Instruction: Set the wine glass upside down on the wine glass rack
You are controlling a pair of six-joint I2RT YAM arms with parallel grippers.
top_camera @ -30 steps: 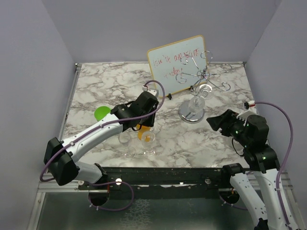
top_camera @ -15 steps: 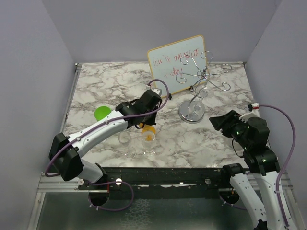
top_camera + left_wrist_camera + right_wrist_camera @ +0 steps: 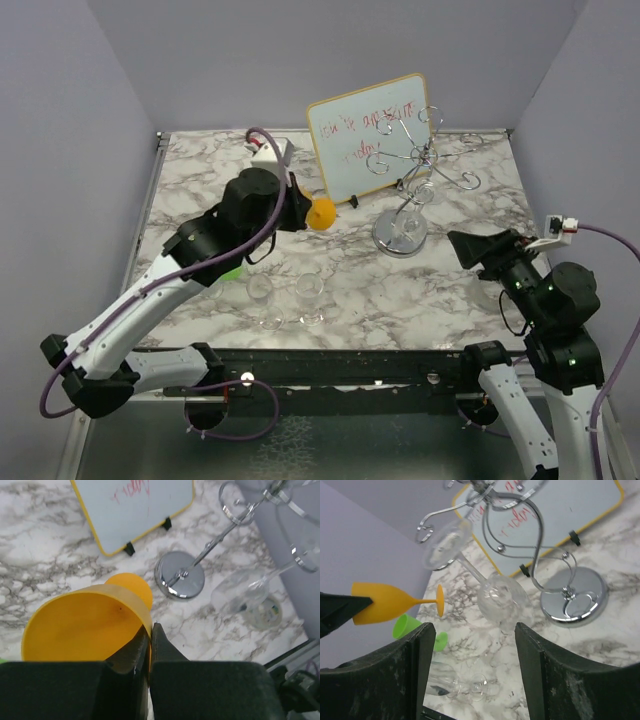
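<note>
My left gripper [image 3: 297,212] is shut on the rim of an orange wine glass [image 3: 321,213] and holds it sideways in the air, foot toward the rack. In the left wrist view the gripper [image 3: 150,630] pinches the orange bowl [image 3: 82,625]. The silver wire rack [image 3: 412,160] stands on its round disc base [image 3: 388,240]; it also shows in the right wrist view [image 3: 512,510]. A clear wine glass [image 3: 502,597] hangs tilted, bowl down, from one rack arm. My right gripper [image 3: 478,250] is open and empty, right of the rack; its own view shows it open too [image 3: 472,672].
A tilted whiteboard [image 3: 368,135] with red writing stands behind the rack. Two clear glasses [image 3: 260,290] [image 3: 310,290] are near the table's front edge. A green glass [image 3: 407,627] lies under my left arm. Grey walls close in left, right and back.
My left arm lifted the orange glass off the table and carried it up and back toward the whiteboard, turning it sideways. My right arm rose.
</note>
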